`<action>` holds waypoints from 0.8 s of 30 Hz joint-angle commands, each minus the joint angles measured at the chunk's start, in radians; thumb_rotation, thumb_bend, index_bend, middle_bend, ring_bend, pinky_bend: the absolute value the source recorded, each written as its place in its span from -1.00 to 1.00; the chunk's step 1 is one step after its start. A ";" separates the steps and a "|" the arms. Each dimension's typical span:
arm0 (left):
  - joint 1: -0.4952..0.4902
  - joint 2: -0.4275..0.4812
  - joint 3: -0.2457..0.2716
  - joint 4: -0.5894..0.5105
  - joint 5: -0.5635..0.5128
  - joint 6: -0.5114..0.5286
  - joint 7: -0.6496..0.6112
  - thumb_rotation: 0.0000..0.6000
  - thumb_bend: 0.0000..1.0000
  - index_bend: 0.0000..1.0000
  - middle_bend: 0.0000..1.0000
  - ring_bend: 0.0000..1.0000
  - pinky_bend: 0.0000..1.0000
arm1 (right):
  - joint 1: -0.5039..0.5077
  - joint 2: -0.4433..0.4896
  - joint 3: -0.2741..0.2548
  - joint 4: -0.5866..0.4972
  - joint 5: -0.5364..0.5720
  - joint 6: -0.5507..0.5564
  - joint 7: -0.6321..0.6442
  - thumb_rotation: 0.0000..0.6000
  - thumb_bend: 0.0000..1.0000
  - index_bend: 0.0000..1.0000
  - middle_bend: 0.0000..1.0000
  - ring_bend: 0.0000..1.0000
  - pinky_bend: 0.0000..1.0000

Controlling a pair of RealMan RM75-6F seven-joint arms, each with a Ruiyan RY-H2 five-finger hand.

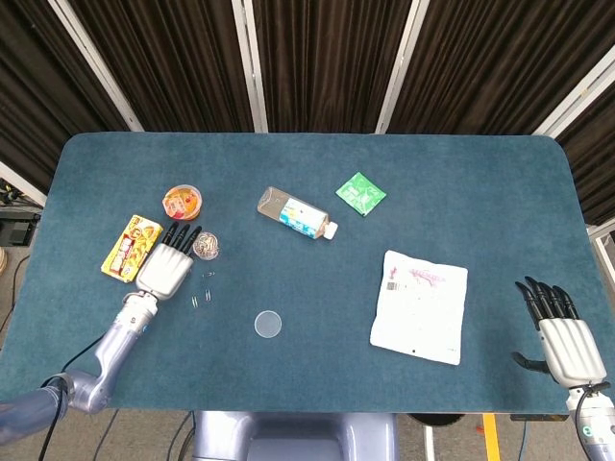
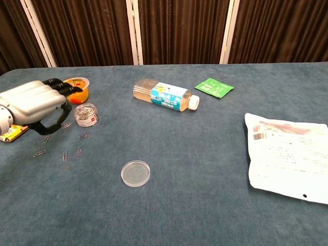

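Note:
My left hand (image 1: 165, 265) (image 2: 32, 105) hovers over the table's left side with its fingers apart and nothing in it. Just right of its fingertips stands a small clear tub of paper clips (image 1: 206, 247) (image 2: 86, 114), not touched. Several loose paper clips (image 1: 201, 288) (image 2: 64, 154) lie on the cloth below the hand. A clear round lid (image 1: 268, 324) (image 2: 136, 173) lies nearer the front edge. My right hand (image 1: 561, 335) rests at the front right corner, fingers stretched out and empty; only the head view shows it.
An orange cup (image 1: 182, 202) (image 2: 80, 87) and a yellow snack packet (image 1: 132, 248) (image 2: 11, 132) flank the left hand. A bottle (image 1: 296, 213) (image 2: 164, 96) lies mid-table, a green sachet (image 1: 360, 194) (image 2: 214, 87) behind it, a white bag (image 1: 420, 305) (image 2: 287, 156) at right.

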 commanded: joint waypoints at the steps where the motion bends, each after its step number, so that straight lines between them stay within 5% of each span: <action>1: -0.002 0.011 -0.023 -0.005 -0.012 0.009 -0.017 1.00 0.15 0.21 -1.00 -1.00 -1.00 | 0.000 0.001 0.000 0.000 -0.001 0.000 0.000 1.00 -1.00 -1.00 -1.00 -1.00 -1.00; 13: -0.092 -0.025 -0.123 0.081 -0.105 -0.089 -0.033 1.00 0.14 0.21 -1.00 -1.00 -1.00 | 0.005 -0.002 0.004 0.001 0.014 -0.012 -0.002 1.00 -1.00 -1.00 -1.00 -1.00 -1.00; 24: -0.147 -0.087 -0.128 0.155 -0.137 -0.154 -0.007 1.00 0.10 0.18 -1.00 -1.00 -1.00 | 0.005 0.001 0.005 0.005 0.015 -0.012 0.007 1.00 -1.00 -1.00 -1.00 -1.00 -1.00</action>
